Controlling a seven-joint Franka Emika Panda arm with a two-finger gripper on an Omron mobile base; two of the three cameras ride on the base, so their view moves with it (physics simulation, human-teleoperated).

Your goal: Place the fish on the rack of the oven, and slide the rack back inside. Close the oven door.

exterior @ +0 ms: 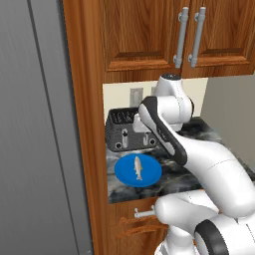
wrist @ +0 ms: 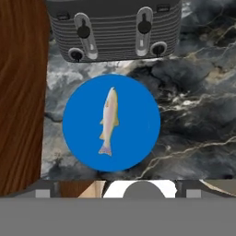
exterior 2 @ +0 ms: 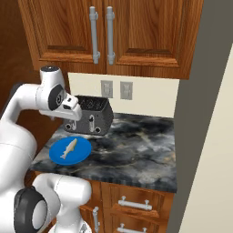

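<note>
The fish is small, slim and silvery-tan. It lies in the middle of a round blue plate on the dark marble counter; it also shows as the fish and the fish in the base views. My gripper hangs above the plate's near side, looking straight down at it, with the fingertips set wide apart and nothing between them. In the right base view the hand hovers above the plate, in front of the toaster. The oven, its rack and its door are out of view.
A black slotted toaster stands right behind the plate against the wall. A brown wood cabinet side borders the counter on the plate's left. Upper cabinets hang overhead. Bare marble counter stretches to the right of the plate.
</note>
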